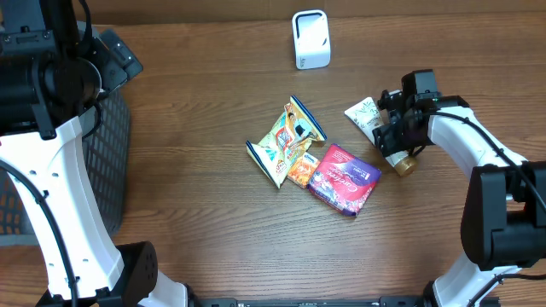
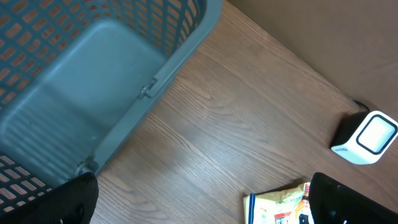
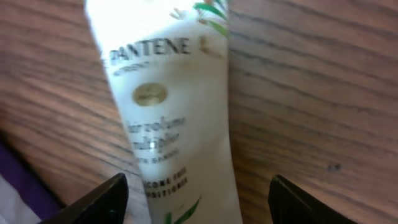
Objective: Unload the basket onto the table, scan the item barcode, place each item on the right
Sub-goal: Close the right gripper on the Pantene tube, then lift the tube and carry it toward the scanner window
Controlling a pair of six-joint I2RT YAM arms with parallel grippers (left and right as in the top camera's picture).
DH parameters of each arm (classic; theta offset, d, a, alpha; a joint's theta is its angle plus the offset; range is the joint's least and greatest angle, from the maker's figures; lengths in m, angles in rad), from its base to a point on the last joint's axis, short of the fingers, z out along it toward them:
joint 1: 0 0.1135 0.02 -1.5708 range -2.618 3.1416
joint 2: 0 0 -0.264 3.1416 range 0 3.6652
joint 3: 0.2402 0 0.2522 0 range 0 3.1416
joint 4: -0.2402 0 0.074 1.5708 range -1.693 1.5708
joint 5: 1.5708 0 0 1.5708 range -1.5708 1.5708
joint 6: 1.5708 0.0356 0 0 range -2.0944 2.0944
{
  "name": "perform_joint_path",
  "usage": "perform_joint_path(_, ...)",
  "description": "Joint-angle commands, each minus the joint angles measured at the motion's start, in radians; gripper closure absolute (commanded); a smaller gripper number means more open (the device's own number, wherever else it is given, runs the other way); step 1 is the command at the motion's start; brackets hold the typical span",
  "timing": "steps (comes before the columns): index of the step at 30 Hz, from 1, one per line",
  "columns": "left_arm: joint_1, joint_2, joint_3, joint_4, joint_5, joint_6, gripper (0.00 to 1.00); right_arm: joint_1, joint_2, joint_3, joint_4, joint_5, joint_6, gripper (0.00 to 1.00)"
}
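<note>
**Open end effector over the white tube**

The white tube point(image 1: 365, 113) lay flat on the brown wooden bench point(image 1: 205, 222), on the robot's right side. It had the word PANTENE on it and a gold cap point(image 1: 404, 165) at the end nearer the robot. The right end effector point(image 1: 397, 130) was low over the tube. In the right wrist view, its two black fingers point(image 3: 96, 200) stood one on each side of the tube, with a bit of bare wood showing between each finger and the tube. So the right end effector was open and was not gripping anything.

The white scanner point(image 1: 310, 38) stood at the far edge of the bench, near the middle. It was well apart from the tube.

Three packs lay close together in the middle of the bench. There was a yellow and blue snack bag point(image 1: 286, 141), a small orange packet point(image 1: 302, 169) and a purple packet point(image 1: 343, 177). The purple packet was the one nearest the tube, but they were apart.

The left end effector point(image 2: 208, 202) was up high on the robot's left side, by a grey basket point(image 1: 115, 136). Its fingers were spread wide open with nothing between them. Its wrist view looked down on the basket, the scanner and a corner of the snack bag.
</note>
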State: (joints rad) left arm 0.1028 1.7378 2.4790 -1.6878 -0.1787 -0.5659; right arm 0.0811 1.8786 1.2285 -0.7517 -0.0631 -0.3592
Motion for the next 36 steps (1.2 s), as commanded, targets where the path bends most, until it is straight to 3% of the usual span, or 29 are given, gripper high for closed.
perform_joint_path(1, 0.003, -0.003, -0.004, -0.002, -0.004, 0.013, 0.00, 0.005, -0.002, -0.010, 0.023, -0.041, -0.088, 0.30)
perform_joint_path(6, 0.003, -0.003, -0.004, -0.002, -0.004, 0.013, 0.00, 0.005, -0.002, -0.033, 0.049, -0.066, -0.087, 0.42)
perform_joint_path(24, 0.003, -0.003, -0.004, -0.002, -0.004, 0.013, 0.00, 0.005, -0.002, -0.093, 0.114, -0.069, -0.087, 0.45)
perform_joint_path(33, 0.003, -0.003, -0.004, -0.002, -0.004, 0.013, 0.00, 0.005, -0.002, -0.096, 0.138, -0.069, 0.028, 0.74)
perform_joint_path(36, 0.003, -0.003, -0.004, -0.002, -0.004, 0.013, 0.00, 0.005, -0.002, -0.071, 0.135, -0.069, 0.082, 0.76)
